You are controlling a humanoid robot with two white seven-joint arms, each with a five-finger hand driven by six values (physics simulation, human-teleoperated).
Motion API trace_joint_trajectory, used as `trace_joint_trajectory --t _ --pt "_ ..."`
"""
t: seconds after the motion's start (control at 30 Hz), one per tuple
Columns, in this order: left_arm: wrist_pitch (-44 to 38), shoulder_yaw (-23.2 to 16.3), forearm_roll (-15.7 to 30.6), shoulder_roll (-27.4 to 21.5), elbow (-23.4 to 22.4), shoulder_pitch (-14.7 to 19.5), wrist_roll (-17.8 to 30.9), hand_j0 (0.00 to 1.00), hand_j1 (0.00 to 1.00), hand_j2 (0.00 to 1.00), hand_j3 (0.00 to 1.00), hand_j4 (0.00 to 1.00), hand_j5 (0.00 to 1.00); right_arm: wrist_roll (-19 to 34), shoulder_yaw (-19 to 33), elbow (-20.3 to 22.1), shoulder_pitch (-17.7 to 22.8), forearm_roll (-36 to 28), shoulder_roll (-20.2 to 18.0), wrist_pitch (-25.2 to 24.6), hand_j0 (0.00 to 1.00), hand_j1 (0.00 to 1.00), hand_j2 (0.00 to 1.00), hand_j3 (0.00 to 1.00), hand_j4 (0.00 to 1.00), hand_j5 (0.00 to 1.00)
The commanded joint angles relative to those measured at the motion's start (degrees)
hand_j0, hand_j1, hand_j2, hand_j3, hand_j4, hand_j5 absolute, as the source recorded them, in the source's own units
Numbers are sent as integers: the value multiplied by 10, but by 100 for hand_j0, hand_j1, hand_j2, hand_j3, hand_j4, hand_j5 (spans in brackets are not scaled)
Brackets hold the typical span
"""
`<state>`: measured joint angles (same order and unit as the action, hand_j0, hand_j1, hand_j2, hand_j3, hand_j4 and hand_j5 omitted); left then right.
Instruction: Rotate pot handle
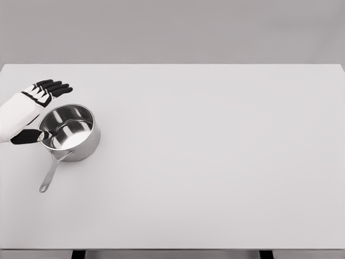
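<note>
I see the steel pot (70, 132) at the table's left side, upright; its handle (52, 174) points toward seven o'clock; my left hand (40, 94) sits just beside the rim at ten o'clock, fingers extended and apart, thumb (28, 136) at the rim's nine o'clock, grasping nothing; the white table (215, 162) spreads wide; grey wall (172, 29) behind.

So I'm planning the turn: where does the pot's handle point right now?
In the head view the handle runs from the pot at the table's left side toward the near edge, slightly leftward, below the left hand.
</note>
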<state>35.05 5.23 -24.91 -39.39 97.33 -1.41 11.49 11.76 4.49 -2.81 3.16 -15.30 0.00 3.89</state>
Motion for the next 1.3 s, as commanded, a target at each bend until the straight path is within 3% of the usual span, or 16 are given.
trace_joint_trajectory --t 0.0,0.07,0.13,0.23,0.33,0.43,0.5,0.73,1.0,1.27 --pt "-1 0 4 -1 0 0 0 100 100 100 100 100 100 0 0 0 0 0 0 1 100 100 100 100 100 100" --pt "-1 0 4 -1 2 0 0 100 100 100 100 100 100 0 0 0 0 0 0 0 100 100 100 100 100 100" --pt "-1 -2 4 -2 33 -3 0 100 100 100 100 100 100 0 0 0 0 0 0 0 100 100 100 100 100 100" --pt "-1 -28 4 -16 48 -3 0 100 100 100 100 100 100 0 0 0 0 0 0 0 100 100 100 100 100 100" --pt "-1 -60 55 -60 50 4 -2 100 100 100 100 100 100 0 0 0 0 0 0 1 100 100 100 100 100 100" --pt "-1 -168 135 -129 51 45 0 100 100 100 100 100 100 0 0 0 0 0 0 0 100 100 100 100 100 100" --pt "-1 -215 158 -160 58 59 0 100 100 100 100 100 100 0 0 0 0 0 0 0 100 100 100 100 100 100" --pt "-1 -249 159 -198 58 61 -1 100 100 100 100 100 100 0 0 0 0 0 0 1 100 100 100 100 100 100" --pt "-1 -248 81 -190 58 58 0 100 100 100 100 100 100 0 0 0 0 0 0 1 100 100 100 100 100 100" --pt "-1 -245 64 -196 58 56 -1 100 100 100 100 100 100 0 0 0 0 0 0 0 100 100 100 100 100 100"
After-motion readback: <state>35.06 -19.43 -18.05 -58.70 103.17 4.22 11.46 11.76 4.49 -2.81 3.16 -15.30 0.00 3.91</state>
